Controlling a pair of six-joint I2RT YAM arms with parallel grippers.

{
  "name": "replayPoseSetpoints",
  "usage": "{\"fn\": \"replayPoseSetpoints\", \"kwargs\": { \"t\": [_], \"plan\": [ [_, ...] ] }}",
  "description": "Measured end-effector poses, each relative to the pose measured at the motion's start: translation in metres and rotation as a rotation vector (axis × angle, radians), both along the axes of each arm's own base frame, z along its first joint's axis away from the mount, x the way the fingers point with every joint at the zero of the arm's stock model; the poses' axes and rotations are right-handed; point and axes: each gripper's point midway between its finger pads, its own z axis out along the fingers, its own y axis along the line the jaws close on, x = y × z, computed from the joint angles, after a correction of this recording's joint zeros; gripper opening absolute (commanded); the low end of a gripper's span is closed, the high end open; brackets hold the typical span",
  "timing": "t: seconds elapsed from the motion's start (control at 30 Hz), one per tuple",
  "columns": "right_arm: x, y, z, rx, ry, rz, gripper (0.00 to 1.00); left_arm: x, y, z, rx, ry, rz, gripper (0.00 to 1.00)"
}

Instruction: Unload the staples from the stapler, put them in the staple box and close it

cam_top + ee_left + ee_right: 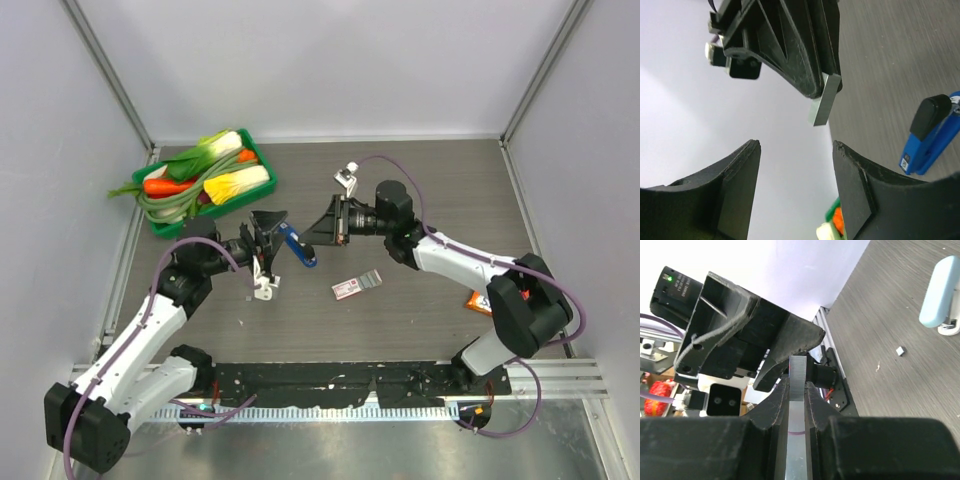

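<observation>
The worktop (pixel 450 180) was dark grey wood-grain board, boxed in by plain white walls (pixel 330 60), with a metal rail (pixel 560 375) along its near edge. The right gripper (pixel 798 382) was clamped on the staples (pixel 822 100), holding them above the worktop. It faced the left gripper (pixel 796 145), whose fingers stood wide apart and empty. The blue stapler (pixel 298 246) lay on the worktop near both. The print on the red, white and grey packet (pixel 357 285) was too small to read.
</observation>
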Motion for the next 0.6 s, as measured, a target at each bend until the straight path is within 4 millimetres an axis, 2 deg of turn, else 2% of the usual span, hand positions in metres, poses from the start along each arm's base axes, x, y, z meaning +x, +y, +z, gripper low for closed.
{"fn": "replayPoseSetpoints", "kwargs": {
  "t": [0.17,0.3,0.43,0.6],
  "plan": [
    [-0.001,0.003,0.003,0.053,0.055,0.015,0.01,-0.007,-0.009,0.008,0.012,-0.099,-0.064,0.61],
    [-0.001,0.004,0.001,0.074,0.093,0.018,0.01,-0.012,-0.012,0.001,0.036,-0.145,-0.098,0.6],
    [-0.001,0.006,0.009,0.114,0.103,0.023,0.01,-0.015,-0.014,-0.006,0.055,-0.163,-0.114,0.59],
    [0.0,0.008,0.014,0.16,0.122,0.033,0.01,-0.016,-0.015,-0.007,0.065,-0.182,-0.123,0.52]
  ]
}}
